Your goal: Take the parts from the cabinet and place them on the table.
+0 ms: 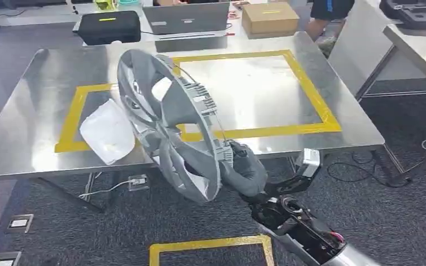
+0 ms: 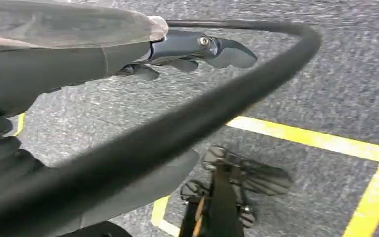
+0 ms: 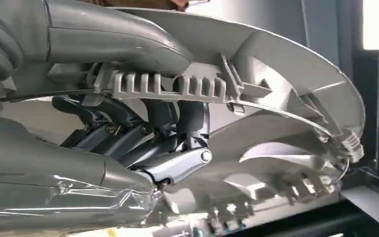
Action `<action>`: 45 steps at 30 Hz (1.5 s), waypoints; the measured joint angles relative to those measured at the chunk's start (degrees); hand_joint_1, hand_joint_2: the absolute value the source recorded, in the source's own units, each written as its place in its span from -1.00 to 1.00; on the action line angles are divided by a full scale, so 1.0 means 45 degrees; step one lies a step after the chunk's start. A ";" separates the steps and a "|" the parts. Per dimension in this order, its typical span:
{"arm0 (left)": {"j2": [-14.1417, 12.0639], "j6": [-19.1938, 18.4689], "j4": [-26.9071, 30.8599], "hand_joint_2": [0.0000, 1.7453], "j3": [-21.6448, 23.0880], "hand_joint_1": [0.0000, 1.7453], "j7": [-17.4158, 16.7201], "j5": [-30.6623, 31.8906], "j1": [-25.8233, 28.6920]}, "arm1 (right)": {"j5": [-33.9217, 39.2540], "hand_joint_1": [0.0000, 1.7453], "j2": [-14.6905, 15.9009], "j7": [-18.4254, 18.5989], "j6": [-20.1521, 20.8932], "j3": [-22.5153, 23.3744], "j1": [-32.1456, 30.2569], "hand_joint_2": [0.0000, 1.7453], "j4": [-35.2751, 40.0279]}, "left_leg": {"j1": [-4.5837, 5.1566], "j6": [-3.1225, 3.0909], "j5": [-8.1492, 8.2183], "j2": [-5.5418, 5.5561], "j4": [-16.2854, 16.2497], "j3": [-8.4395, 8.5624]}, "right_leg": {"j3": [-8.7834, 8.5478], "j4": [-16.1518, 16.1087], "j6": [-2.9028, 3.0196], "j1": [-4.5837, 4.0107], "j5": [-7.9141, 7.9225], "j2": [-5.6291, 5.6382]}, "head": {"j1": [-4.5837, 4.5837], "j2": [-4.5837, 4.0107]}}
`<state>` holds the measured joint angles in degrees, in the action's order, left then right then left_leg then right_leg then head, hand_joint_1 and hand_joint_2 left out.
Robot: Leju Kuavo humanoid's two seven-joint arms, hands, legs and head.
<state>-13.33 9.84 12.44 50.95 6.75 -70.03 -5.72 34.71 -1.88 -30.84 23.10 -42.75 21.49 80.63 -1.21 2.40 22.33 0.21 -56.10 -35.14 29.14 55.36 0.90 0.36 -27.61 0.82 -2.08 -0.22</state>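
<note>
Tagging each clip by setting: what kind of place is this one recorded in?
Probably a robotics lab or test workshop. A steel table carries yellow tape rectangles, grey carpet has floor sockets, and a laptop and black case sit behind. The right robot hand holds a wheel cover.

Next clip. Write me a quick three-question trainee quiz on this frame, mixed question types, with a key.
1. True or false: the wheel cover lies flat on the table.
2. Which hand grips the wheel cover? A. the left hand B. the right hand C. both
3. Fill in: the outlines on the table are marked in ______ tape.

Key: 1. False: it is held up, tilted, over the table's near edge. 2. B: the right hand grips its rim, while the left hand hangs over the carpet with nothing in it. 3. Yellow.
</note>
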 joint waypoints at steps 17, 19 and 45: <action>0.0034 -0.0010 0.0000 1.00 0.0005 -1.00 0.0015 0.0034 -0.0041 | -0.0871 1.00 0.0189 -0.0379 -0.1536 0.0661 0.0323 1.00 0.0491 | 0.0170 -0.0389 0.0897 0.0087 0.0247 0.0972 | 0.0802 0.0216 -0.0216 -0.0028 0.0611 -0.0070 | 0.0836 0.0000; 0.0019 -0.0010 0.0000 1.00 0.0005 -1.00 0.0049 0.0039 -0.0007 | -0.1658 1.00 0.0243 -0.0427 -0.2523 0.0836 0.0508 1.00 0.0544 | 0.0180 -0.0423 0.0891 0.0066 0.0226 0.0931 | 0.0839 0.0167 -0.0290 -0.0029 0.0671 -0.0003 | 0.0651 0.0000; 0.0005 -0.0277 0.0000 1.00 0.0005 -1.00 0.0257 0.0238 -0.0064 | -1.8762 1.00 0.0350 0.9034 -0.9865 0.0219 0.4466 1.00 -0.4923 | 0.0166 -0.0240 0.0795 0.0095 0.0456 0.0962 | 0.0872 0.0142 -0.0126 -0.0064 0.0666 -0.0059 | 0.0340 0.0000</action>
<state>-13.31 8.59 12.44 50.97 7.91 -68.96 -6.01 -49.72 -0.31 9.81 -21.29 -41.77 41.59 58.48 -0.46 1.32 25.91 0.63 -54.05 -30.81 33.07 56.00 0.33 0.07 -24.61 0.55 -0.55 -0.22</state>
